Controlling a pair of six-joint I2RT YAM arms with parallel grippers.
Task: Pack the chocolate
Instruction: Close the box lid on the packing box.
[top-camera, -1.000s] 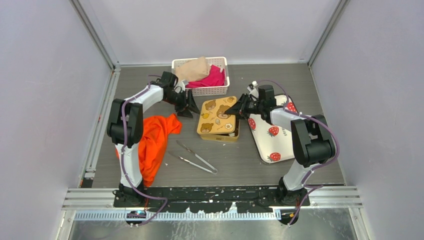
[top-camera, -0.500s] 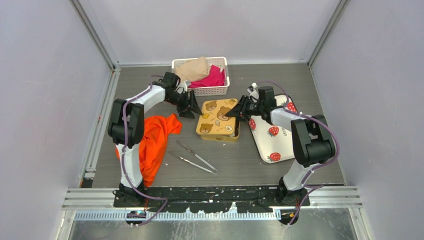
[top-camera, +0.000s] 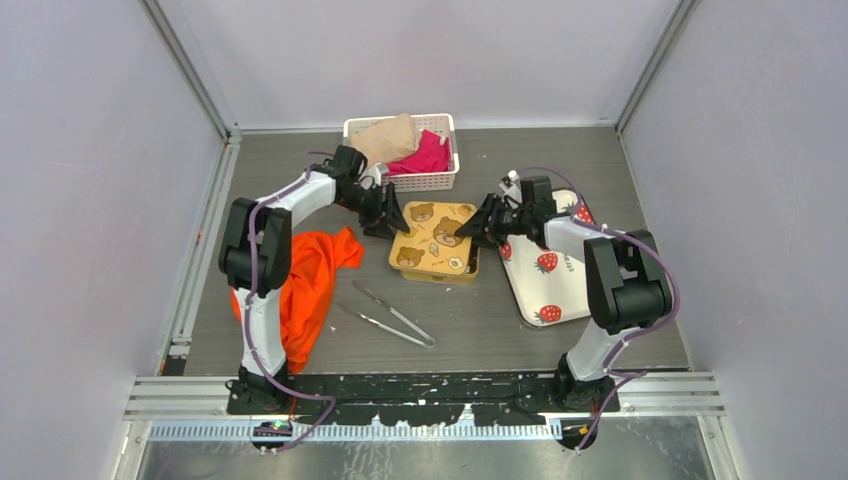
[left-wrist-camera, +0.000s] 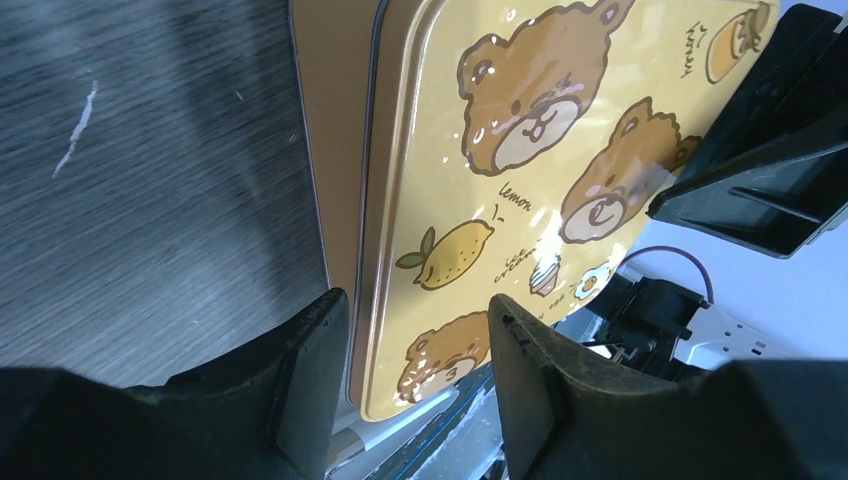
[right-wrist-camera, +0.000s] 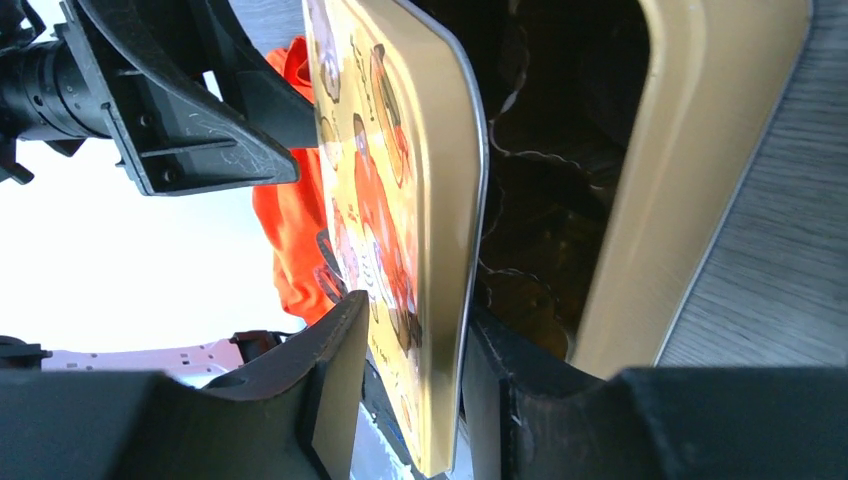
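Bear-print lid (top-camera: 433, 236) over gold tin (top-camera: 441, 272), left gripper (top-camera: 386, 224), right gripper (top-camera: 467, 236) flanking it, basket (top-camera: 415, 184) close behind, tongs (top-camera: 386, 317) in front

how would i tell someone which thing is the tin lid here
On the dark table, look between the white basket at the back and the metal tongs nearer the front. The lid is the yellow square sheet tilted over the gold tin; it alone carries brown bear faces and a lemon.

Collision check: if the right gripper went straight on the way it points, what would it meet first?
Most likely the gold bear-printed tin lid, whose edge sits between the fingers of the right gripper. Beyond that, the left gripper faces it across the lid.
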